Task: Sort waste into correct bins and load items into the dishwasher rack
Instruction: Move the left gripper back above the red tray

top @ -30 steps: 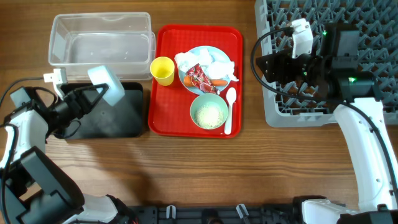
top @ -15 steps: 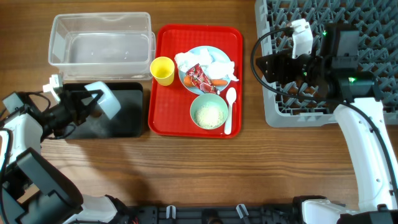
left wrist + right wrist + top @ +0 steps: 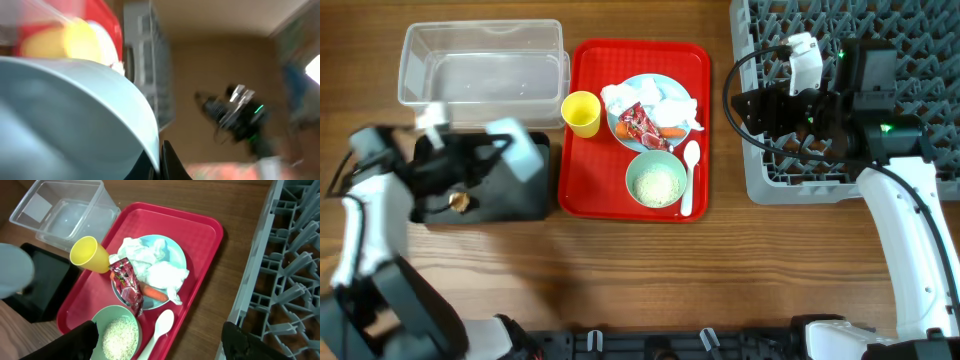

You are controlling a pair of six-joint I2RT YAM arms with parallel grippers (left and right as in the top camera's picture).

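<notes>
Left gripper is clamped on the rim of the pale blue bowl, tilted over the black tray, frame left. Left wrist is blurred, bowl fills its lower left. Overhead and right wrist show the brown scrap in that tray. Right gripper jaws wide apart, at the rack left edge. Right wrist gives red tray detail: green bowl of rice, spoon, wrapper, carrot, napkin on plate, yellow cup, clear tub upper left.

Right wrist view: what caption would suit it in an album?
Red tray with plate of napkin, wrapper and carrot, yellow cup, bowl of rice and spoon, beside the grey rack.
</notes>
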